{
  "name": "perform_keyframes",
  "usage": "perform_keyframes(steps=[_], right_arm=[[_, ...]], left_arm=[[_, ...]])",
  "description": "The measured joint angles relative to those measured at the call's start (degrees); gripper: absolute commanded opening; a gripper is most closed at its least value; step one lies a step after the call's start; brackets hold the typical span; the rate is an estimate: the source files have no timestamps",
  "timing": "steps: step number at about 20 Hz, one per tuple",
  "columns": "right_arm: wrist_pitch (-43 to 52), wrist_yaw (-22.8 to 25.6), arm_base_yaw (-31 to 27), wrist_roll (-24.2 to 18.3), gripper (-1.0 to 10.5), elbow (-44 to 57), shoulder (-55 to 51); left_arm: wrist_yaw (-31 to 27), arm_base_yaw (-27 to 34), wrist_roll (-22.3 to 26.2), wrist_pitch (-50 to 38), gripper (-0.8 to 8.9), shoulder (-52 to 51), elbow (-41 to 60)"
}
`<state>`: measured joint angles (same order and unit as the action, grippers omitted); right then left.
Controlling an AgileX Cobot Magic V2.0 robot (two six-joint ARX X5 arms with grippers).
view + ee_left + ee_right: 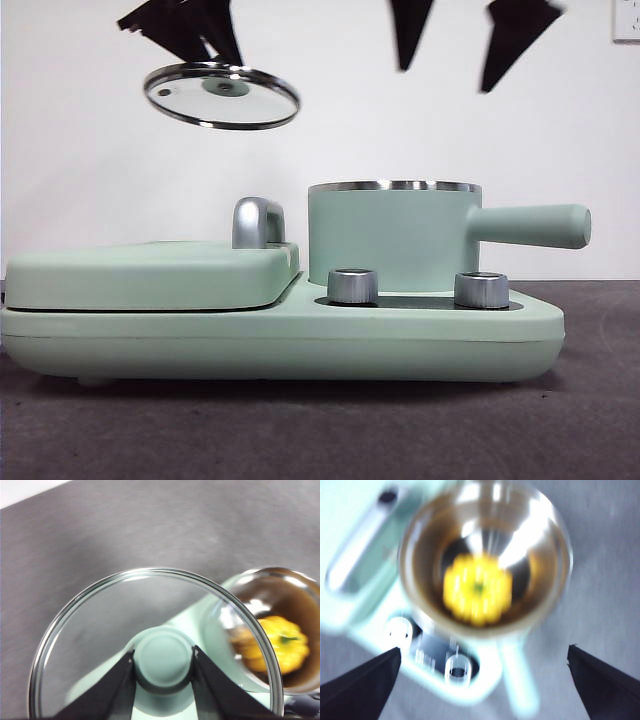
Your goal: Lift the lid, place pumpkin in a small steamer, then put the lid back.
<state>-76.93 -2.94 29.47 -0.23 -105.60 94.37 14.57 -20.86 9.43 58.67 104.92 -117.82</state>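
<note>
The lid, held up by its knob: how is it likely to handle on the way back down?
The lid looks rigid, a glass disc in a steel rim, so probably fragile if dropped. It hangs tilted from the left hand, gripped only at the smooth round knob, so it may swing or slip.

A chrome handle [258,222] rises from the right end of the flat griddle cover [150,275]; two silver knobs [353,286] sit to the cover's right.

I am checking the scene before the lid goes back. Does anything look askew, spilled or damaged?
Nothing looks spilled or damaged. The lid hangs tilted in the air, gripped at its knob by the left gripper, off to the side of the small steamer. The pumpkin sits inside it. The right gripper hovers open above.
</note>
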Motion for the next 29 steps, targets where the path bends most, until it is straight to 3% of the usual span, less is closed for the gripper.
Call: perform_keyframes(steps=[5, 15, 21, 29], right_arm=[[0.61, -0.09, 0.17, 0.02, 5.6, 19.89, -18.29], [23.10, -0.04, 0.59, 5.68, 5.6, 55.25, -58.42], [23.23, 0.17, 0.63, 10.16, 5.6, 58.90, -70.16], [23.52, 1.27, 0.63, 12.70, 5.6, 58.90, -71.45]], left_arm=[[0.00, -6.73, 0.09, -0.24, 0.19, 0.00, 0.00], [0.24, -16.22, 5.05, -4.33, 0.18, 6.73, -0.09], [2.36, -16.90, 6.67, -9.05, 0.18, 7.58, -0.09], [4.85, -16.90, 6.69, -9.46, 0.18, 12.07, -0.09]])
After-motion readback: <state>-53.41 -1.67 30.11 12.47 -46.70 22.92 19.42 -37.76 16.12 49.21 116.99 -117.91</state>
